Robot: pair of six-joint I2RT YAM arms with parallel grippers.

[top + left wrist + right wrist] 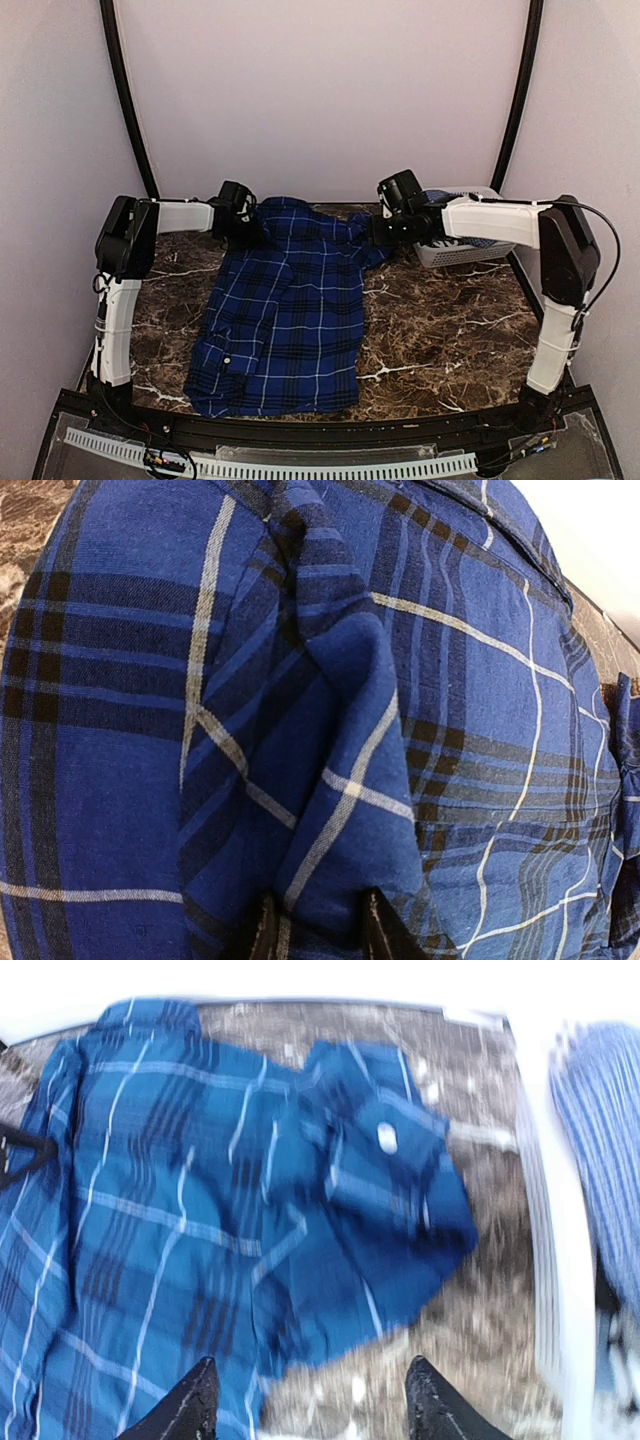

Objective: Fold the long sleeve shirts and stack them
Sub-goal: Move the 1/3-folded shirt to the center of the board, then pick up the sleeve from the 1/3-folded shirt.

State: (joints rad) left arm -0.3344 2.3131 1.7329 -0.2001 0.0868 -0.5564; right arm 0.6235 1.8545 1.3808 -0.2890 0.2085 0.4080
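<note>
The dark blue plaid long sleeve shirt (285, 310) lies spread on the marble table, collar toward the far wall. My left gripper (245, 228) is at its far left shoulder. In the left wrist view my left gripper (320, 935) is partly open at a raised fold of the plaid cloth (340, 780). My right gripper (378, 232) hovers by the shirt's far right sleeve. It stands open (312, 1405) with nothing between its fingers (195, 1405), above the sleeve cuff (390, 1190). A lighter blue checked shirt (590, 1130) lies in the basket; that view is blurred.
A pale lattice basket (462, 255) stands at the far right of the table, partly behind my right arm. Brown marble tabletop (440, 330) shows to the right and left of the shirt. The walls close in on three sides.
</note>
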